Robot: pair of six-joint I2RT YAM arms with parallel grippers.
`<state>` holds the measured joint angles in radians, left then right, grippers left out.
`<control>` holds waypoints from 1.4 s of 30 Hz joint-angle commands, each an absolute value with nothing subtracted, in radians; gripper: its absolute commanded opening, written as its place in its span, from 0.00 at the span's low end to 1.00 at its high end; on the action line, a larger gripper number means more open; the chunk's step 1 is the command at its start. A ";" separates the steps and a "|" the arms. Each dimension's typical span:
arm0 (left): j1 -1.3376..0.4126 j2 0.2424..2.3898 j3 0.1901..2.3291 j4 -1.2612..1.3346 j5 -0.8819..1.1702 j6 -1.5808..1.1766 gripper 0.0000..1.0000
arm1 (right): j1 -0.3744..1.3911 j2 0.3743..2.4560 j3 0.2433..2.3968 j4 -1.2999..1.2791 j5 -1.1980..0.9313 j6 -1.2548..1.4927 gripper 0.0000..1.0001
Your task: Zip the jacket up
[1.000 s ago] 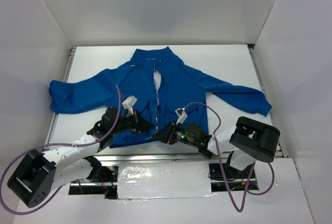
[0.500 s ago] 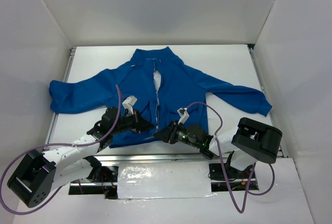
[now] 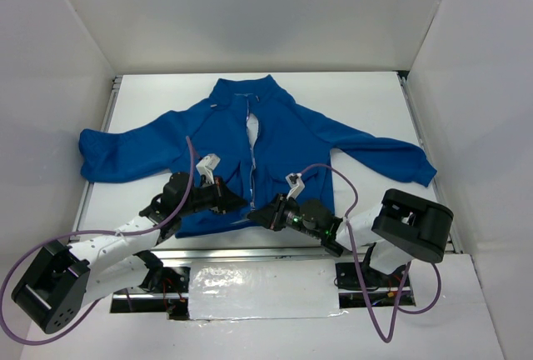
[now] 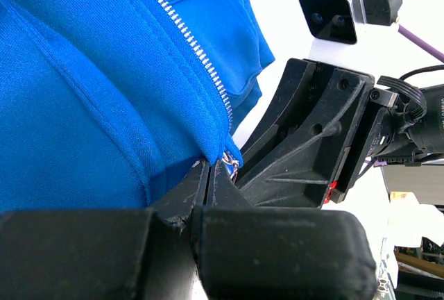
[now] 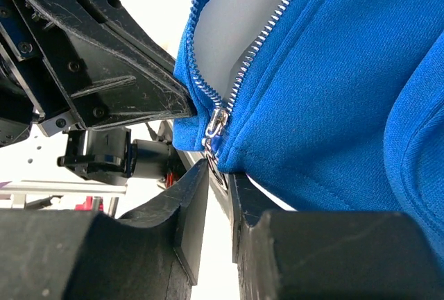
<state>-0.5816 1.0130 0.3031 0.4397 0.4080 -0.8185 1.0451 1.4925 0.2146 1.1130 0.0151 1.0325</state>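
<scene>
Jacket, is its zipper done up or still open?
Open. The zipper rows part right above the pull at the bottom, and the jacket gapes white near its top.

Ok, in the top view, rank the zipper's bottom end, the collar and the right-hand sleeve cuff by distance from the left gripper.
From the left gripper:
1. zipper's bottom end, right at its fingertips, at the jacket hem.
2. collar, far edge, centre.
3. right-hand sleeve cuff, far right.
</scene>
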 commanded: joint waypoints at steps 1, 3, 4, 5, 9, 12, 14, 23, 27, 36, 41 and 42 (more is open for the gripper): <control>-0.594 1.015 0.327 0.502 0.454 -0.822 0.00 | 1.051 1.470 0.215 1.198 0.049 1.037 0.24; -0.594 1.015 0.325 0.503 0.454 -0.822 0.00 | 1.051 1.476 0.219 1.192 0.051 1.042 0.23; -0.594 1.015 0.325 0.503 0.454 -0.822 0.00 | 1.051 1.479 0.221 1.190 0.051 1.043 0.22; -0.594 1.015 0.325 0.505 0.456 -0.822 0.00 | 1.049 1.480 0.222 1.190 0.052 1.051 0.22; -0.594 1.022 0.322 0.508 0.457 -0.821 0.00 | 1.051 1.477 0.232 1.163 0.052 1.065 0.11; -0.594 1.022 0.319 0.514 0.457 -0.819 0.00 | 1.051 1.459 0.251 1.053 0.052 1.107 0.00; -0.594 1.022 0.319 0.511 0.456 -0.813 0.00 | 1.051 1.437 0.291 0.950 0.048 1.178 0.00; -0.594 1.048 0.319 0.534 0.495 -0.787 0.00 | 1.028 1.391 0.391 0.701 -0.055 1.287 0.00; -0.594 1.072 0.331 0.517 0.526 -0.752 0.00 | 0.956 1.376 0.359 0.762 -0.141 1.315 0.00; -0.604 1.097 0.357 0.387 0.420 -0.693 0.00 | 0.790 1.468 0.337 1.052 -0.465 1.416 0.00; -0.618 1.098 0.364 0.357 0.376 -0.667 0.00 | 0.775 1.566 0.416 1.106 -0.609 1.504 0.00; -0.618 1.094 0.361 0.370 0.377 -0.670 0.00 | 0.775 1.615 0.422 1.124 -0.627 1.525 0.00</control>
<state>-0.6067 1.0966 0.3473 0.3832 0.3889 -0.7097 0.7807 1.5505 0.3546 0.9558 -0.5114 1.4395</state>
